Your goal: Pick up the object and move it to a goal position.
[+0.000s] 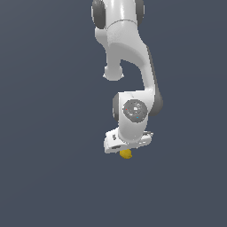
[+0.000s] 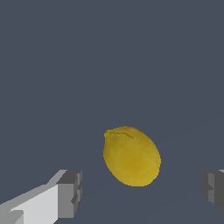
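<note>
The object is a small yellow lemon-like oval (image 2: 131, 156), lying on the dark grey surface. In the exterior view only a bit of the object (image 1: 126, 154) peeks out under the white hand of the arm. My gripper (image 2: 142, 194) is open, its grey-tipped fingers (image 2: 70, 194) standing wide apart on either side of the lemon without touching it. In the exterior view the gripper (image 1: 126, 150) sits directly above the object and its fingers are hidden by the hand.
The white Panda arm (image 1: 128, 57) comes down from the top of the exterior view. A plain dark grey surface (image 1: 44, 133) lies all around.
</note>
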